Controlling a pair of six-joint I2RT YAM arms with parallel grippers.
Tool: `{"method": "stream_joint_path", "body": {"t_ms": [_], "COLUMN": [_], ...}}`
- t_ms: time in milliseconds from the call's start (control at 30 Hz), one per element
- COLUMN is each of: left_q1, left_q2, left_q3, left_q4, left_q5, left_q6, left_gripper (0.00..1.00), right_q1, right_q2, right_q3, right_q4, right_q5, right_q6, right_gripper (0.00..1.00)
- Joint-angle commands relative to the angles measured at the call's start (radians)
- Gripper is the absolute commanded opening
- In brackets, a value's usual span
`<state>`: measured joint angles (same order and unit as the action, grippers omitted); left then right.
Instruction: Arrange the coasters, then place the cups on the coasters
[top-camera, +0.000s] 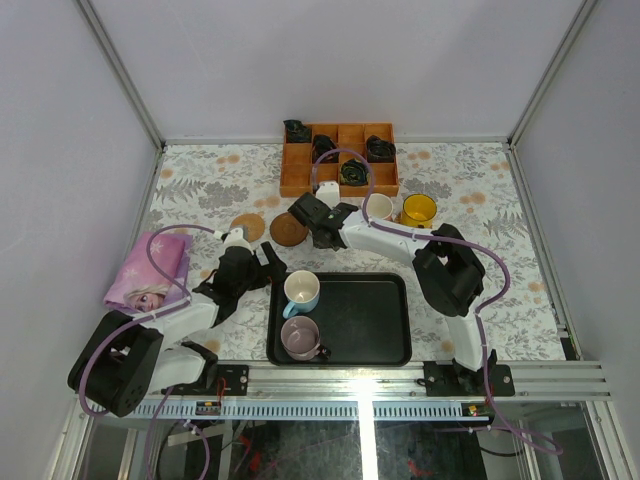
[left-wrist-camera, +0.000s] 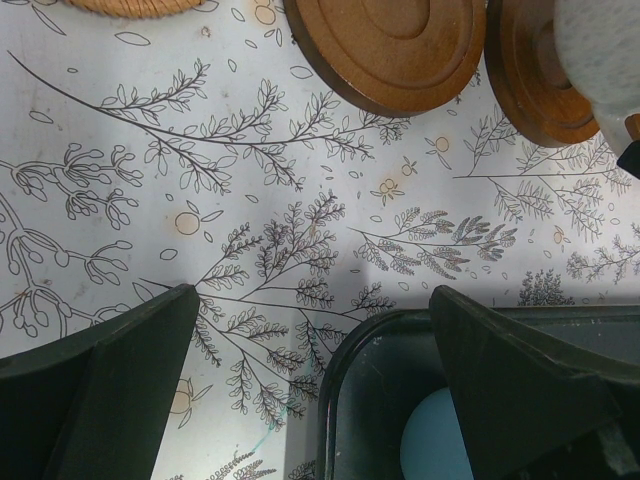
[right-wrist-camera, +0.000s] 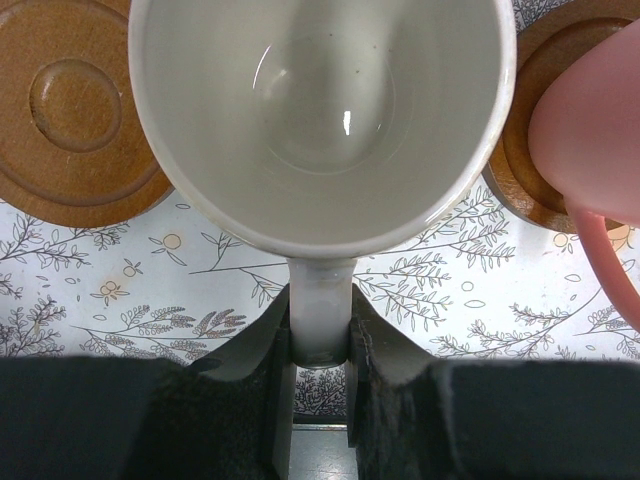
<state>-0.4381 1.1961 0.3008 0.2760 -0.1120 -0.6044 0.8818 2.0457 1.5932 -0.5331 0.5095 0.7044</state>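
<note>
My right gripper (right-wrist-camera: 320, 320) is shut on the handle of the cream-white cup (right-wrist-camera: 320, 110), beside the pink cup (right-wrist-camera: 590, 110). One dark brown coaster (right-wrist-camera: 70, 110) lies to its left, and another (right-wrist-camera: 525, 170) shows at its right by the pink cup. My left gripper (left-wrist-camera: 315, 330) stands open and empty over the black tray's corner (left-wrist-camera: 345, 370). Ahead of it lie a tan woven coaster (left-wrist-camera: 130, 6) and two dark brown coasters (left-wrist-camera: 385, 45) (left-wrist-camera: 540, 85). The light blue cup (top-camera: 301, 292) and the mauve-grey cup (top-camera: 300, 338) sit in the tray (top-camera: 370, 320). The yellow cup (top-camera: 418, 210) stands on the table.
An orange wooden grid box (top-camera: 340, 158) with dark bundles stands at the back. A pink printed cloth (top-camera: 150, 270) lies at the left. Grey walls enclose the flowered table (top-camera: 480, 280). The right arm (top-camera: 400, 240) reaches leftward across the middle.
</note>
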Motion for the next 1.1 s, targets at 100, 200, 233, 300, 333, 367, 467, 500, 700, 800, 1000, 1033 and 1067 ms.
{"method": "stream_joint_path", "body": {"t_ms": [100,200,233,300,333,367,467,500,700,800,1000,1033,1067], "left_q1": [-0.006,-0.005,-0.005,-0.005,-0.005,-0.005,-0.005,-0.005,-0.005,-0.004,-0.005,-0.005,-0.004], "left_q2": [0.012,0.014,0.015,0.016,0.016,0.016,0.019,0.020,0.019,0.018,0.016,0.017,0.018], "left_q3": [0.028,0.030,0.031,0.031,0.031,0.030,0.031,0.032,0.032,0.032,0.032,0.032,0.032], "left_q4": [0.009,0.009,0.009,0.010,0.009,0.009,0.009,0.010,0.008,0.008,0.008,0.008,0.009], "left_q5": [0.001,0.000,-0.001,0.000,0.000,0.000,0.000,-0.001,0.000,0.000,0.000,-0.001,0.000], "left_q6": [0.023,0.023,0.023,0.024,0.024,0.025,0.023,0.023,0.023,0.023,0.023,0.023,0.023], "left_gripper": [1.00,1.00,1.00,1.00,1.00,1.00,1.00,1.00,1.00,1.00,1.00,1.00,1.00], "right_q1": [-0.026,-0.027,-0.028,-0.029,-0.030,-0.031,-0.032,-0.032,-0.033,-0.032,-0.033,-0.033,-0.032], "right_q2": [-0.057,-0.056,-0.056,-0.053,-0.053,-0.052,-0.047,-0.046,-0.038,-0.030,-0.019,-0.019,-0.019], "right_q3": [-0.006,-0.007,-0.007,-0.009,-0.010,-0.010,-0.008,-0.007,-0.007,-0.002,0.001,0.000,-0.001], "right_q4": [0.065,0.064,0.065,0.068,0.069,0.070,0.071,0.070,0.061,0.050,0.029,0.028,0.027], "right_q5": [0.022,0.021,0.020,0.018,0.014,0.013,0.006,0.004,-0.016,-0.022,-0.021,-0.020,-0.022], "right_q6": [0.036,0.038,0.039,0.037,0.038,0.037,0.037,0.037,0.038,0.041,0.048,0.049,0.050], "right_gripper": [0.00,0.00,0.00,0.00,0.00,0.00,0.00,0.00,0.02,0.07,0.26,0.28,0.31]}}
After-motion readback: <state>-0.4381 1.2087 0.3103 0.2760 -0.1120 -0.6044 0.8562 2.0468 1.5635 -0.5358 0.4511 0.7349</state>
